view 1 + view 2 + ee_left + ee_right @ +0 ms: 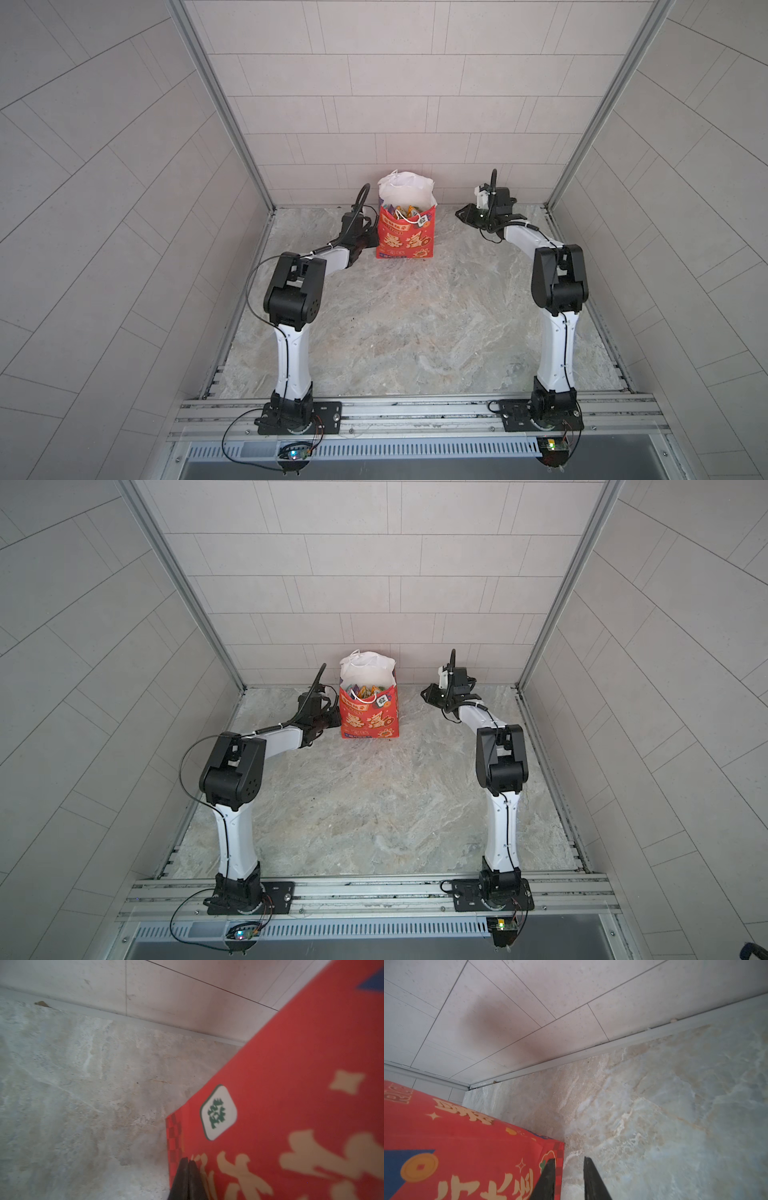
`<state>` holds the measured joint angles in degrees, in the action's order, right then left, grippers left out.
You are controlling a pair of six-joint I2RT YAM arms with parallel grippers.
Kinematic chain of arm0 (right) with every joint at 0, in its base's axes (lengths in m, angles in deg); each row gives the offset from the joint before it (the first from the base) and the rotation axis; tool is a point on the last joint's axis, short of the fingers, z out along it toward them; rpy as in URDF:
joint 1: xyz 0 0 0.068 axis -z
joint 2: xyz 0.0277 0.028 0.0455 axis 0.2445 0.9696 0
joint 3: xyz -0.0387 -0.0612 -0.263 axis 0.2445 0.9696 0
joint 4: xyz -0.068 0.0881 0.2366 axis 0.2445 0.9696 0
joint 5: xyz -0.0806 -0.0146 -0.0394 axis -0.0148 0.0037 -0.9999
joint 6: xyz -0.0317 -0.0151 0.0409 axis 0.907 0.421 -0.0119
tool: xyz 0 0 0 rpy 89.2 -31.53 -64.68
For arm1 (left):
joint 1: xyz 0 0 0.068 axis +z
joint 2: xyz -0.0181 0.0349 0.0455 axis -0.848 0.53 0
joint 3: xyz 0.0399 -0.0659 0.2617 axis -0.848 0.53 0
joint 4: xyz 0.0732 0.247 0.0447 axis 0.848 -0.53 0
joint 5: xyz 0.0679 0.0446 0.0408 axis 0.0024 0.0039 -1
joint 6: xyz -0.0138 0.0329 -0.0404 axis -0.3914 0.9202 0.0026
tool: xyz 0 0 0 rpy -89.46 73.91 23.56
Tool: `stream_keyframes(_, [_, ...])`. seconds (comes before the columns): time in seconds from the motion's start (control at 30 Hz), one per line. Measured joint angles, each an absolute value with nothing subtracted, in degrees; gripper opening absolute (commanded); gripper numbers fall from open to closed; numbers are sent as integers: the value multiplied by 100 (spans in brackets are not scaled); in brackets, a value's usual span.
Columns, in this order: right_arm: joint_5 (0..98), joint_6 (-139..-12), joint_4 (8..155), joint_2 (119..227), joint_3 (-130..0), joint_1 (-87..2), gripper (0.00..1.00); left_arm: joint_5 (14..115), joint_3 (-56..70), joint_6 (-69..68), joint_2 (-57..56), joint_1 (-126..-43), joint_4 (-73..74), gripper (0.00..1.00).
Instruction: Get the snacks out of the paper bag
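Note:
The red paper bag (405, 239) (370, 723) stands upright at the back of the table, close to the rear wall. Its mouth is open, showing the white inside. Colourful snacks (401, 211) (365, 691) lie inside, seen only from above in both top views. My left gripper (371, 242) (188, 1160) is shut, low at the bag's left side, its tips against the red paper (291, 1084). My right gripper (461, 214) (569, 1159) hovers to the right of the bag (456, 1147), apart from it. It is open a little, with nothing between its fingers.
The tiled rear wall (395, 104) rises just behind the bag, and side walls close in the marble table (415, 332). The front white cord handle droops over the bag's front.

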<state>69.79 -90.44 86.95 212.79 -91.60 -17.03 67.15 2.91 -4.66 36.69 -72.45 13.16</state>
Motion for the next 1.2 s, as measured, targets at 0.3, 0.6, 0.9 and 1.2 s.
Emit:
stream_keyframes(0.3, [7056, -9143, 9281, 22326, -10828, -1755, 29, 7023, 595, -335, 3503, -7085, 1592, 0])
stream_keyframes(0.6, [7235, -9152, 9661, 22984, -11932, -2015, 30, 7397, -692, -532, 4003, -6283, 1415, 0])
stream_keyframes(0.9, [7517, -9320, 9694, 23591, -12454, -2179, 30, 8146, -2727, -776, 5610, -6375, 1065, 0])
stream_keyframes(1.2, [7895, -9595, 9307, 23886, -12570, -2275, 30, 8959, -4290, -1203, 6952, -6460, 643, 0])
